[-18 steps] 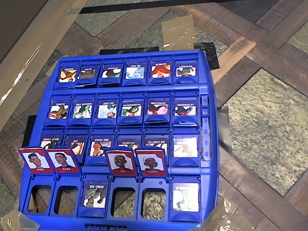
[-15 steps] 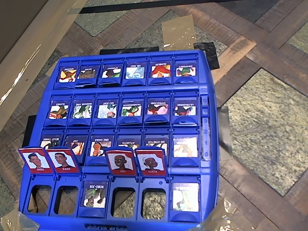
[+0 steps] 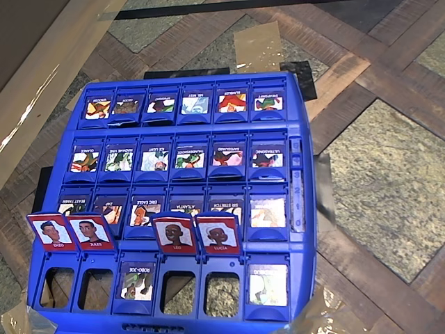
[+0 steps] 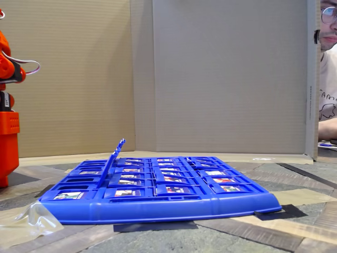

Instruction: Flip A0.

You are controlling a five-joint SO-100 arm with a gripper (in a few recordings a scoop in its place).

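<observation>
End effector's grip — I cannot tell; orange arm (image 4: 8, 132) is standing beside the blue board (image 3: 309, 104), probably needing a gentle push under one tile.

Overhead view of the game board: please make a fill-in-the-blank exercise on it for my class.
1. The game board is made of ____ plastic.
2. In the overhead view's bottom row, ____ portrait tiles stand upright.
3. Their frames are ____.
4. That row's other tiles, ____ in number, lie flat.
Missing words: blue, four, red, two.
</observation>
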